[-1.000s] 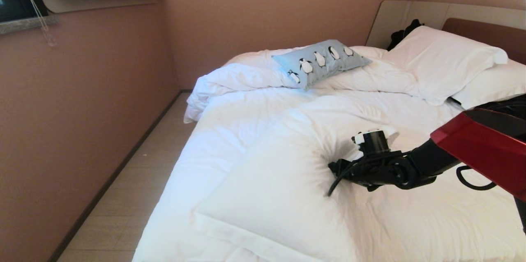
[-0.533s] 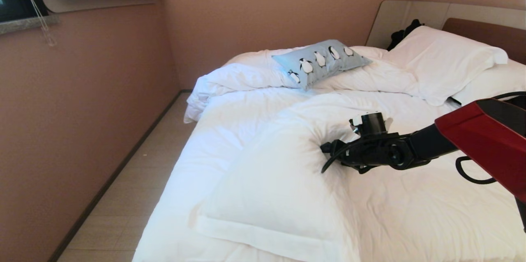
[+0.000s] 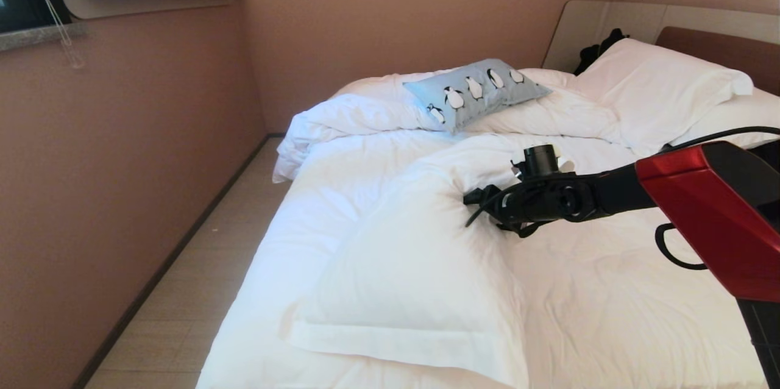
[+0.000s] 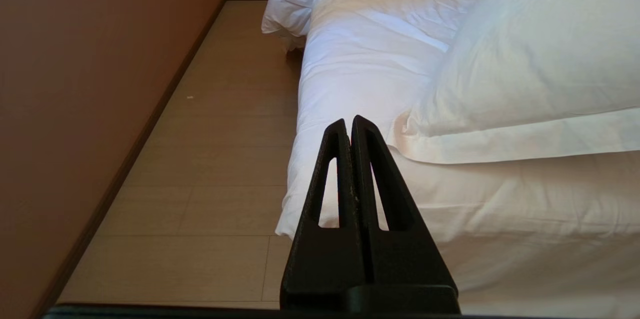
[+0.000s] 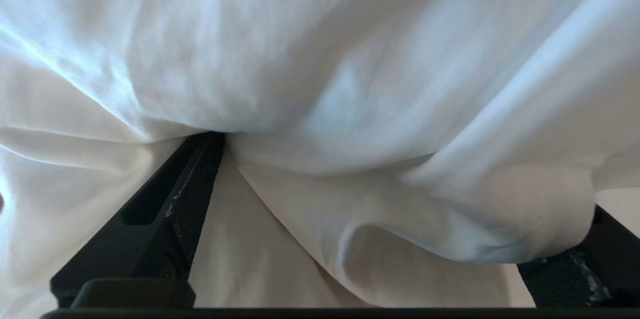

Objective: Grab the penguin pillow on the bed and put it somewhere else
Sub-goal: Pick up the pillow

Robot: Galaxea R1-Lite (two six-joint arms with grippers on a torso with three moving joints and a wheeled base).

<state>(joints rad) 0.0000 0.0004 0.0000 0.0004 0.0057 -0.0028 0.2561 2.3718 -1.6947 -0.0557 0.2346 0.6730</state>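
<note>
The penguin pillow (image 3: 475,91), light blue with a row of penguins, lies on the rumpled duvet at the far side of the bed (image 3: 609,291). My right gripper (image 3: 481,201) is well short of it, mid-bed, pressed into the far corner of a large white pillow (image 3: 414,273). In the right wrist view the right gripper (image 5: 400,174) stands open, jaws wide apart, with white fabric bulging between them. My left gripper (image 4: 348,121) is shut and empty, parked by the bed's near corner above the floor.
Two white pillows (image 3: 658,90) lean at the brown headboard (image 3: 719,47), with a dark item (image 3: 600,47) behind them. A strip of wooden floor (image 3: 201,267) runs between the bed and the pink wall on the left.
My right arm has moved up the bed toward the penguin pillow, and the white pillow's far corner has bunched up ahead of it. The penguin pillow has not moved.
</note>
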